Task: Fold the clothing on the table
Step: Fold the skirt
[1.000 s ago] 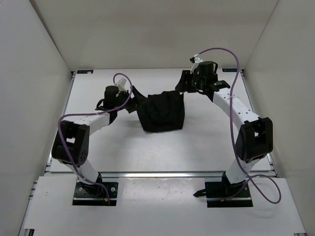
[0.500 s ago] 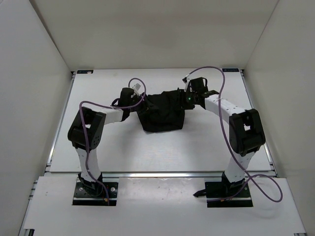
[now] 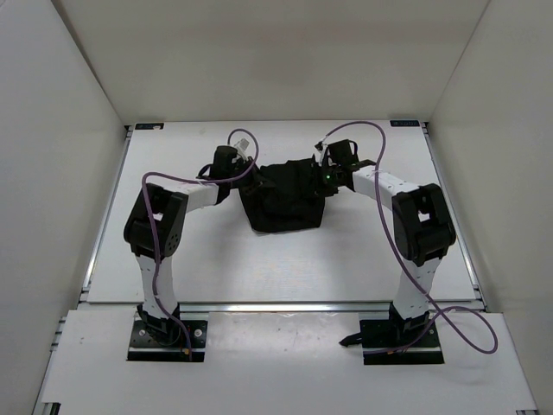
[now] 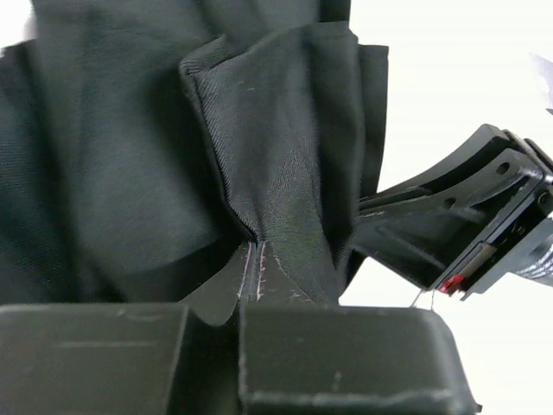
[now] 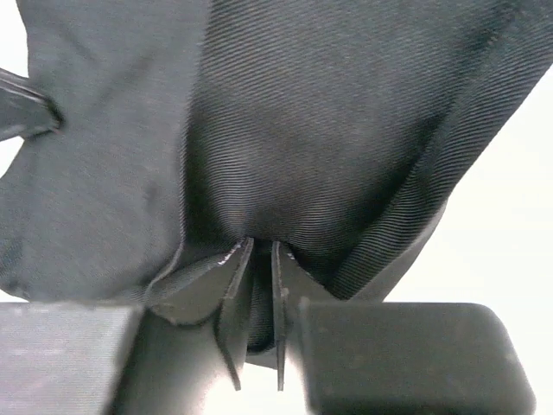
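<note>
Left gripper (image 3: 245,182) and right gripper (image 3: 322,177) each clamp a far corner of the clothing (image 3: 282,201); open table (image 3: 259,264) surrounds it, edge rails (image 3: 302,306) well apart.

Plain white walls (image 3: 259,60) stand on three sides.

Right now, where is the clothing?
Top view: the clothing lies on the table toward the far side, left edge pinched by the left claw, right edge by the right claw.
</note>
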You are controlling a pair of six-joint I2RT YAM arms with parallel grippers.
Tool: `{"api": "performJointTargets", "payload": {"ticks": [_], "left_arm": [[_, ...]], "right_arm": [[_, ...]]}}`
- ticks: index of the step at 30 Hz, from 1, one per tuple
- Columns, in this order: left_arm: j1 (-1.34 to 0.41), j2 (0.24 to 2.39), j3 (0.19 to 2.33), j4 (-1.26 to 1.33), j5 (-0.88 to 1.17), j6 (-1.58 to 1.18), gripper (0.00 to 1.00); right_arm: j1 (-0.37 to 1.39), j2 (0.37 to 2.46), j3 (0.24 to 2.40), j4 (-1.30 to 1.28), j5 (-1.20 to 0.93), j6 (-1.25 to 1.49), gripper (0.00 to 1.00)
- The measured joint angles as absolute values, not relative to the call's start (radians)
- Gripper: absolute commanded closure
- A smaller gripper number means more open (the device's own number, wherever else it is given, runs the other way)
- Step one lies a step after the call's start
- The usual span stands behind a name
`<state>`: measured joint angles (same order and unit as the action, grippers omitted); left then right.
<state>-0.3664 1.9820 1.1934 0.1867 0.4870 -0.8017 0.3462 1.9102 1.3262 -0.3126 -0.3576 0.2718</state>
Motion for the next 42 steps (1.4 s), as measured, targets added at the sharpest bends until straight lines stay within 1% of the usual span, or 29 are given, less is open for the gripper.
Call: {"api": "performJointTargets", "payload": {"ticks": [2, 4, 6, 11, 14, 16, 17, 19, 20, 21, 22, 25, 27, 28, 29, 32, 37, 39, 41, 42], "left_arm": [[-0.343, 1.966, 1.172, 0.179, 0.487, -0.794, 1.0], [-0.313, 1.947, 1.151, 0.165, 0.489, -0.787, 1.0], [-0.284, 1.925, 1.138, 0.148, 0.492, -0.773, 1.0], [-0.25, 1.874, 1.135, 0.088, 0.479, -0.721, 1.0], [-0.251, 1.854, 1.126, 0.079, 0.479, -0.704, 1.0], [-0.253, 1.852, 1.118, 0.073, 0.481, -0.69, 0.61], [-0.252, 1.852, 1.112, 0.067, 0.484, -0.683, 0.56], [-0.252, 1.852, 1.108, 0.045, 0.486, -0.677, 0.35], [-0.252, 1.852, 1.108, 0.037, 0.485, -0.669, 0.31], [-0.252, 1.851, 1.109, 0.028, 0.484, -0.662, 0.24], [-0.253, 1.85, 1.109, 0.02, 0.482, -0.654, 0.2], [-0.256, 1.826, 1.108, -0.023, 0.474, -0.636, 0.2], [-0.263, 1.785, 1.095, -0.03, 0.466, -0.632, 0.21], [-0.27, 1.75, 1.076, -0.026, 0.461, -0.633, 0.24], [-0.276, 1.717, 1.055, -0.023, 0.458, -0.637, 0.28], [-0.302, 1.634, 0.983, 0.011, 0.455, -0.655, 0.3], [-0.347, 1.633, 0.922, 0.058, 0.451, -0.689, 0.27], [-0.358, 1.64, 0.905, 0.061, 0.445, -0.695, 0.26], [-0.362, 1.647, 0.888, 0.075, 0.442, -0.704, 0.28], [-0.361, 1.65, 0.88, 0.086, 0.439, -0.709, 0.31]], "right_arm": [[0.339, 1.915, 1.326, -0.312, -0.36, 0.271, 0.91], [0.332, 1.921, 1.326, -0.309, -0.362, 0.268, 0.95], [0.331, 1.932, 1.326, -0.305, -0.363, 0.264, 0.97], [0.326, 1.965, 1.326, -0.299, -0.368, 0.265, 0.97], [0.326, 1.971, 1.326, -0.297, -0.371, 0.266, 0.95], [0.326, 1.971, 1.326, -0.297, -0.374, 0.266, 0.93], [0.326, 1.971, 1.326, -0.297, -0.375, 0.267, 0.9], [0.326, 1.971, 1.326, -0.297, -0.383, 0.27, 0.8], [0.326, 1.971, 1.326, -0.297, -0.387, 0.272, 0.78], [0.326, 1.969, 1.326, -0.298, -0.39, 0.274, 0.72], [0.327, 1.967, 1.326, -0.299, -0.392, 0.278, 0.67], [0.337, 1.947, 1.326, -0.302, -0.401, 0.287, 0.58], [0.344, 1.919, 1.326, -0.303, -0.398, 0.287, 0.55], [0.349, 1.901, 1.326, -0.302, -0.396, 0.285, 0.56], [0.354, 1.888, 1.327, -0.301, -0.394, 0.285, 0.59], [0.363, 1.865, 1.332, -0.298, -0.395, 0.282, 0.68], [0.364, 1.876, 1.357, -0.321, -0.4, 0.284, 0.68], [0.364, 1.892, 1.372, -0.325, -0.4, 0.284, 0.66], [0.364, 1.908, 1.387, -0.329, -0.4, 0.281, 0.67], [0.364, 1.915, 1.393, -0.331, -0.4, 0.281, 0.67]]}}
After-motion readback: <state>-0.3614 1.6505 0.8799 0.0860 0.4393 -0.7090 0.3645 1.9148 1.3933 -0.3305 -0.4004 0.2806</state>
